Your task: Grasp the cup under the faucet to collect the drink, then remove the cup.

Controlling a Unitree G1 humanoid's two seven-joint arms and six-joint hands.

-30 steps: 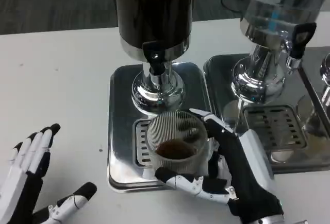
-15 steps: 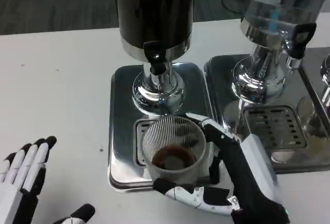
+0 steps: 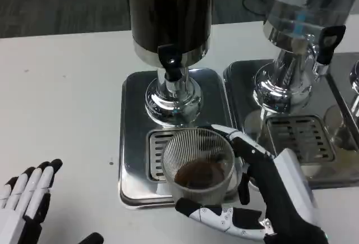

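Right hand (image 3: 269, 199) fingers hold ribbed cup (image 3: 197, 165) with dark drink, lower centre — tilting could spill; left hand (image 3: 22, 205) fingers spread, idle.

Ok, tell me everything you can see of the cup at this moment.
The cup is a clear, ribbed tumbler, plastic by the look of it, standing upright with its mouth open to the camera. A little dark drink lies in its bottom. It sits over the slotted grate at the front of the left steel tray, below the black tap of the dark dispenser. The right hand wraps it, thumb across the near wall, fingers round the far right side.
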